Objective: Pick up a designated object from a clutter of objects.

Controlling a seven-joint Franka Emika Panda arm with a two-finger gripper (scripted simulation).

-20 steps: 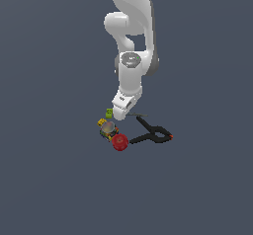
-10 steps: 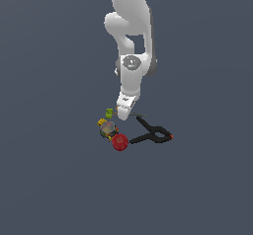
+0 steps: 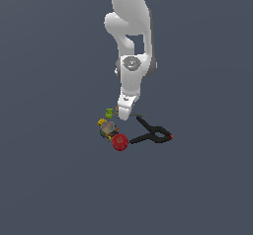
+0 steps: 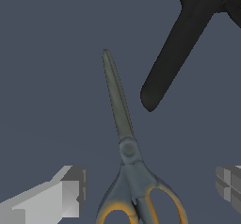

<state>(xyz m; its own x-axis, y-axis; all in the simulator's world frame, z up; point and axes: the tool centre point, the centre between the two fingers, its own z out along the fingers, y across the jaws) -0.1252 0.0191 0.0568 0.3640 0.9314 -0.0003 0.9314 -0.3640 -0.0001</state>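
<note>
The small scissors (image 4: pixel 127 148) lie flat on the dark floor in the wrist view, grey blades closed and orange-tan loop handles at the frame's edge. My gripper (image 4: pixel 148 190) is open, with one finger (image 4: pixel 52 197) on each side of the handle end and neither touching. In the exterior view the gripper (image 3: pixel 124 112) hangs low over the clutter, and the scissors' thin blades show to its right and part of the handle loops to its left. The black clamp (image 3: pixel 154 133) lies to the exterior view's right and fills a corner of the wrist view (image 4: pixel 188 35).
A green block (image 3: pixel 109 113), a round yellow-blue item with a grey top (image 3: pixel 107 128) and a red ball (image 3: pixel 119 141) sit close together on the exterior view's left of the gripper. Dark floor lies all around.
The arm has lowered a little toward the clutter. The objects have not moved.
</note>
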